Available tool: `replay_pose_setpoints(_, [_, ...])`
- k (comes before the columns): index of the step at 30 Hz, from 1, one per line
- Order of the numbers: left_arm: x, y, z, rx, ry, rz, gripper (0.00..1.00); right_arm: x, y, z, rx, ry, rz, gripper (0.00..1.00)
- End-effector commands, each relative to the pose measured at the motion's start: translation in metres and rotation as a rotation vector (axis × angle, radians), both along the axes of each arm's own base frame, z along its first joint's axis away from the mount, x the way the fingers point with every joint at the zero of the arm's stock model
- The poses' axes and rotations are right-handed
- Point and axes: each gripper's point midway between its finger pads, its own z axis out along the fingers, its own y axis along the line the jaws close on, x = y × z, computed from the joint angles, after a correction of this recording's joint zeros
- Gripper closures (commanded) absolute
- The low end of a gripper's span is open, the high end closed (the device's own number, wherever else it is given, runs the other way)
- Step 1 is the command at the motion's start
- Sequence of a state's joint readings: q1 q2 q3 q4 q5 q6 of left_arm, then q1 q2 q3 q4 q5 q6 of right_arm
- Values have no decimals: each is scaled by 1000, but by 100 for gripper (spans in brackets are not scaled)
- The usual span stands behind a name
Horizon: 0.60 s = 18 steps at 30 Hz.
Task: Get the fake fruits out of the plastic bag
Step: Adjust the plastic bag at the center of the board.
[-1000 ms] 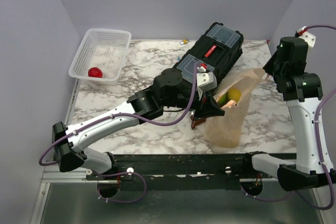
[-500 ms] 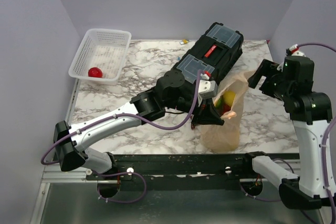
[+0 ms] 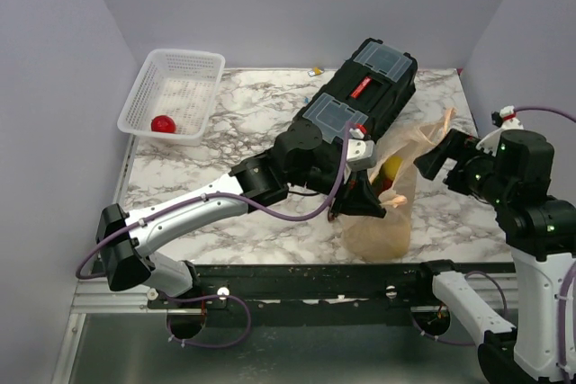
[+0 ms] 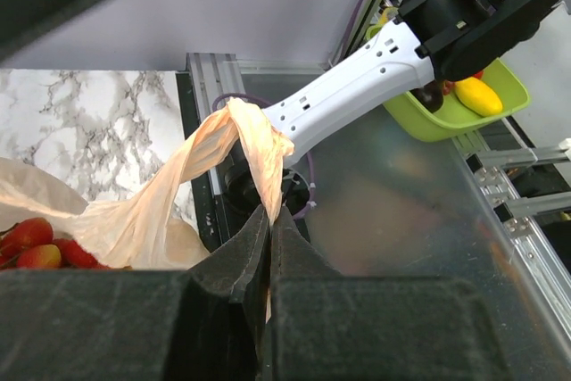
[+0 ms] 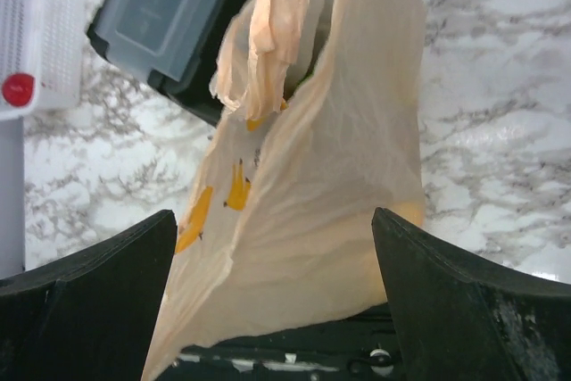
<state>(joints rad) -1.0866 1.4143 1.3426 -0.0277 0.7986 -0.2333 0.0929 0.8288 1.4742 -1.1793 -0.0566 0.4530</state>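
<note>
Clenches the left hand [image 3: 358, 197] on one handle of the plastic bag [image 3: 382, 222], held up over the worktop [image 3: 225, 114] just beside a black toolbox [image 3: 369, 87]. Holds the right hand [image 3: 436, 156] spread wide near the other handle. With yellow and red fruits [image 3: 390, 173] in the bag's mouth, and one red fruit [image 3: 163, 123] in a white basket [image 3: 180, 74] well apart.

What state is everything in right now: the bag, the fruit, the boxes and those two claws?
plastic bag: mouth open, one handle pinched, the other loose.
fake fruits: yellow and red ones inside the bag.
red fruit: out of the bag, lying in the basket.
white basket: upright, holding that one fruit.
black toolbox: lids shut.
left gripper: shut on the bag's handle.
right gripper: open, holding nothing.
</note>
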Motion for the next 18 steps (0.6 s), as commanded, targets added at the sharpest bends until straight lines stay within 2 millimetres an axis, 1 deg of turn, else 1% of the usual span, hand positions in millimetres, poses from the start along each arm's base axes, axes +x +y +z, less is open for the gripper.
replay_pose_setpoints(1, [-4,-2,8,-20,3,-37,100,-1,20,-36,60,69,92,7])
replay_pose_setpoints(2, [-4,-3,8,-20,5,-38,100,3,22,-39,70,53,100,7])
replay_pose_setpoints(5, [-7,-3,11,-21,18,-53,100,18,24,-57,87,46,84,8])
replay_pose_setpoints(7, [-11,-3,13,-19,26,-69,100,28,27,-66,101,43,87,10])
replay_pose_setpoints(11, [-16,1,15,-20,25,-90,100,46,19,-81,99,27,15,12])
replay_pose_setpoints(13, [-17,2,15,-19,21,-88,100,52,18,-83,105,11,3,16])
replay_pose_setpoints(14, [-17,3,14,-12,20,-85,100,54,18,-82,107,3,1,18])
replay_pose_setpoints(16, [-15,4,12,3,13,-74,100,56,16,-81,100,-2,-10,30])
replay_pose_setpoints(17, [-14,5,11,9,10,-67,100,56,15,-81,92,-4,-16,41])
replay_pose_setpoints(18, [-14,6,10,20,8,-61,100,56,12,-82,83,-4,-21,54])
